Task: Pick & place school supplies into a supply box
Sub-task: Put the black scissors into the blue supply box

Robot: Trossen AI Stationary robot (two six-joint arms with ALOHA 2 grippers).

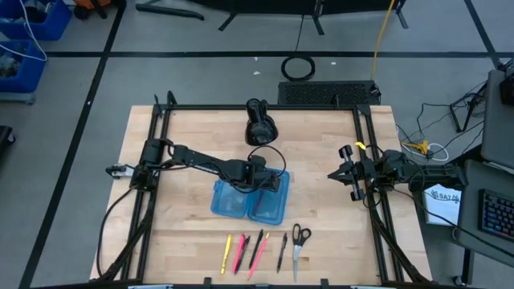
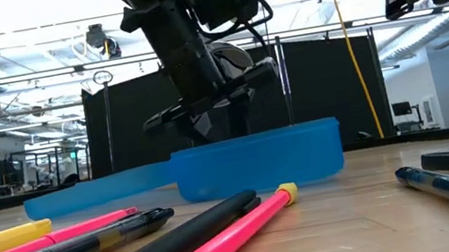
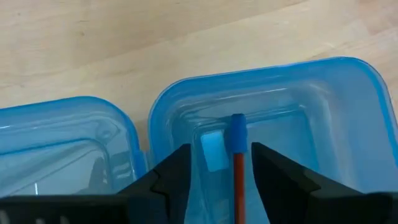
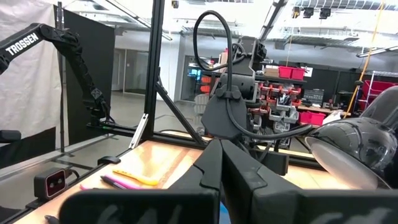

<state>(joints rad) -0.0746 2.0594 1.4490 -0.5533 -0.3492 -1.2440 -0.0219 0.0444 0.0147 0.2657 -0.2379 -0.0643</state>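
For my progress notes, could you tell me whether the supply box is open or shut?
Open: in the high view the supply box lies with both halves spread flat, and the left wrist view shows a red pencil over one half.

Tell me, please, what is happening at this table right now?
The left tool is over the open blue box, its fingers apart, with a red pencil with a blue cap between them, lying in or dropping into the deeper half. Whether it still touches the fingers is unclear. Other pens and scissors wait in a row near the table's front edge. The right tool waits shut at the right side.
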